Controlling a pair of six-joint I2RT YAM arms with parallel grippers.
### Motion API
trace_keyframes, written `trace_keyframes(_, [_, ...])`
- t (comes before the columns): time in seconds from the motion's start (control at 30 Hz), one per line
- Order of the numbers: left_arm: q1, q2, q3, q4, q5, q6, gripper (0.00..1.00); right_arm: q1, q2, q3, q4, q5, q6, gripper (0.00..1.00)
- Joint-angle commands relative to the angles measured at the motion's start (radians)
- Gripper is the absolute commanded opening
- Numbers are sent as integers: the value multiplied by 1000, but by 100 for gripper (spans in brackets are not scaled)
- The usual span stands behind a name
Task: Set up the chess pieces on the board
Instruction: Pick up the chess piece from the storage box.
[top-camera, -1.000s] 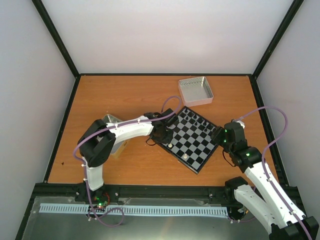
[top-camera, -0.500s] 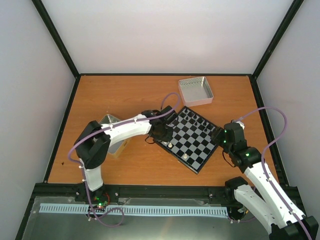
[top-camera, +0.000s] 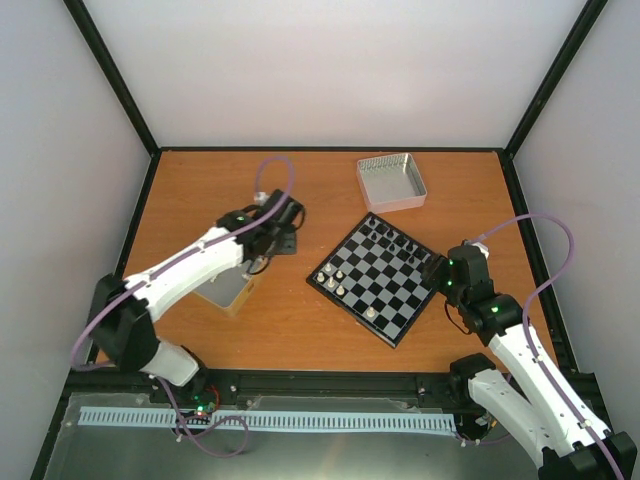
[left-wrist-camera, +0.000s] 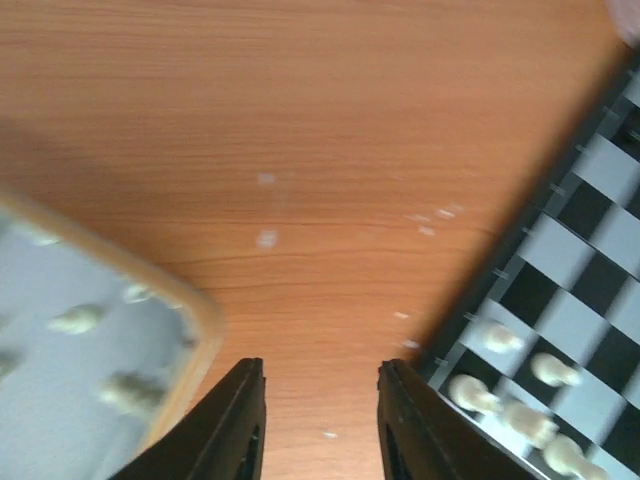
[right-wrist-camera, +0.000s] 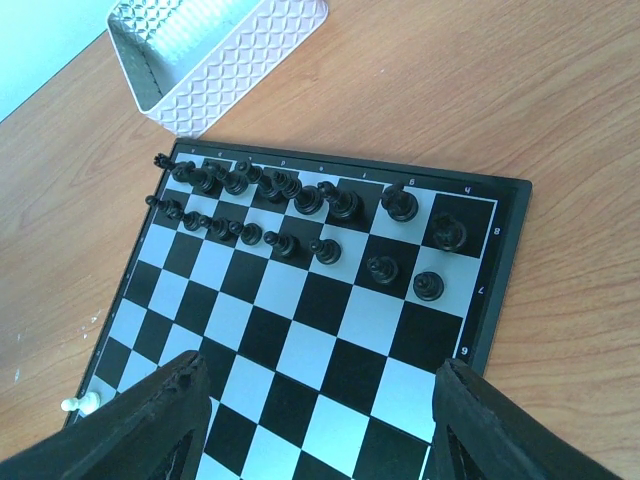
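The board (top-camera: 385, 283) lies tilted right of the table's middle. Black chessmen (right-wrist-camera: 270, 190) fill its far rows. A few cream-white chess pieces (top-camera: 335, 275) stand at its left corner, and one (top-camera: 372, 313) near its front edge. My left gripper (top-camera: 284, 240) is open and empty over bare wood, between the board's edge (left-wrist-camera: 540, 250) and a tray of cream pieces (left-wrist-camera: 90, 320). Board pieces (left-wrist-camera: 470, 392) show beside its right finger. My right gripper (right-wrist-camera: 315, 375) is wide open and empty above the board's right side (right-wrist-camera: 300, 330). One white piece (right-wrist-camera: 80, 403) shows at the left corner.
A silver patterned tray (top-camera: 392, 181) stands at the back, behind the board, and also shows in the right wrist view (right-wrist-camera: 215, 50). The tray holding cream pieces (top-camera: 228, 290) sits under the left arm. Black frame rails edge the table.
My left arm has swung from the board's left corner back and to the left, over the wood. White pieces it hid now show there. The right arm has not moved.
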Motion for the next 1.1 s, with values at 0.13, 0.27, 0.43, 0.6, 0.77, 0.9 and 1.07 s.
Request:
trace_keyframes(0.13, [254, -230, -257, 129, -22, -32, 36, 5, 22, 4, 12, 0, 13, 61])
trace_keyframes(0.27, [357, -219, -344, 196, 68, -25, 41, 5, 52, 22, 17, -10, 10, 61])
trace_keyframes(0.43, [451, -155, -389, 268, 130, -6, 41, 5, 62, 46, 5, -17, 10, 61])
trace_keyframes(0.6, [496, -65, -381, 310, 200, 38, 36, 5, 57, 53, 6, -14, 15, 61])
trace_keyframes(0.77, [499, 13, -370, 319, 194, 40, 31, 5, 74, 56, 16, -9, 9, 61])
trace_keyframes(0.9, [499, 33, -370, 315, 165, 36, 30, 5, 90, 66, 7, -12, 2, 61])
trace_keyframes(1.07, [499, 57, -361, 324, 125, 44, 20, 4, 77, 38, 28, -26, 7, 61])
